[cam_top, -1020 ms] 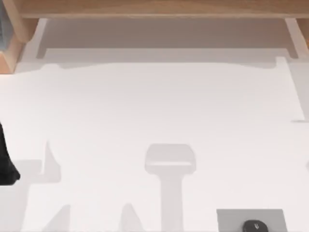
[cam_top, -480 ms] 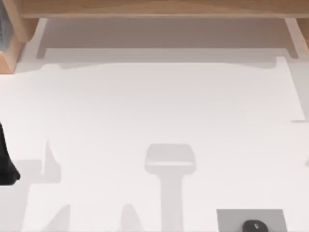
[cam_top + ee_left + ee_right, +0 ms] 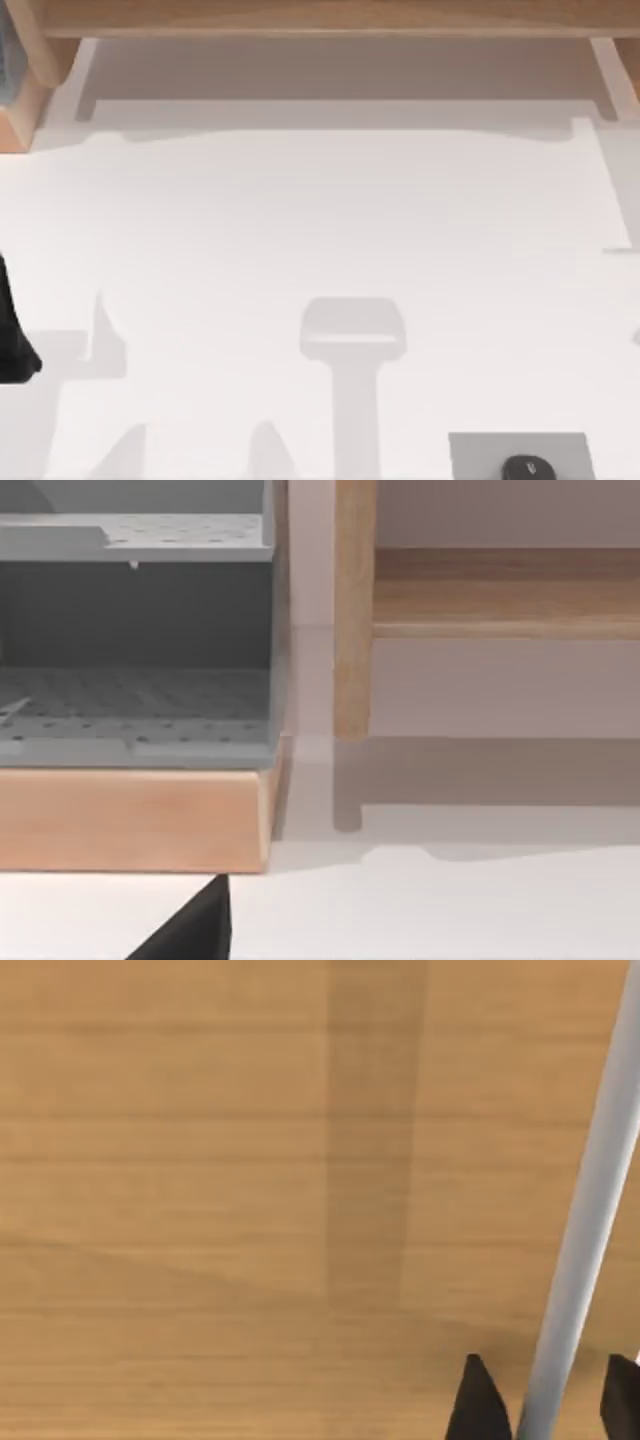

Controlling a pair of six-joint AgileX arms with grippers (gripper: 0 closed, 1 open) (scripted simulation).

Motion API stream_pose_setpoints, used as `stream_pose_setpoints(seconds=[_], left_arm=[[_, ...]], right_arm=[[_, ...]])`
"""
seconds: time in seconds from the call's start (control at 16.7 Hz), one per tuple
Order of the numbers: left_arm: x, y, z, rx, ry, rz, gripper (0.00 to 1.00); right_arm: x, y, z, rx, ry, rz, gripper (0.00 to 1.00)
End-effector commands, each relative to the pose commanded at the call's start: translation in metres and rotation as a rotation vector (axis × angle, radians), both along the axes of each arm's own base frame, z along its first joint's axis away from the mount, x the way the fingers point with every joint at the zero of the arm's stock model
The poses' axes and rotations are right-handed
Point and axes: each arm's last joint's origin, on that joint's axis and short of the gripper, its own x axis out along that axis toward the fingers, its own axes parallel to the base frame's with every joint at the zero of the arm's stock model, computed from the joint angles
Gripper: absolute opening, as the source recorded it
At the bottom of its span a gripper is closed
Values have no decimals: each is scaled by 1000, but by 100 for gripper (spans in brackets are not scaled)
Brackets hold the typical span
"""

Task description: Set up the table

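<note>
Table, large smooth white flat top with light wooden boards along edge, spans top view, nearly bare. Near its front edge, right: small grey rectangular pad carrying small black oval mouse. Setup judged barely begun.

Left arm dark at table's left edge; grip cannot tell.

Right gripper beyond table over wooden boards, fingers parted around thin grey-white rod; contact cannot tell.

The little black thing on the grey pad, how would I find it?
Start at the big white table and go to its near edge, right of the middle, where a grey pad lies flat. The small black mouse sits on it, rounded and dark against the pale things around it.
</note>
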Motion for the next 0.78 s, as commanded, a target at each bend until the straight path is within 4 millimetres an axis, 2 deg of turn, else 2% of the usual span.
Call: stream_pose_setpoints(seconds=[0.06, 0.12, 0.6, 0.78], left_arm=[[0, 0, 0, 0, 0, 0, 100], [0, 0, 0, 0, 0, 0, 100], [0, 0, 0, 0, 0, 0, 100], [0, 0, 0, 0, 0, 0, 100]], right_arm=[[0, 0, 0, 0, 0, 0, 2], [0, 0, 0, 0, 0, 0, 0], [0, 0, -1, 5, 4, -2, 0], [12, 0, -3, 14, 15, -3, 0]])
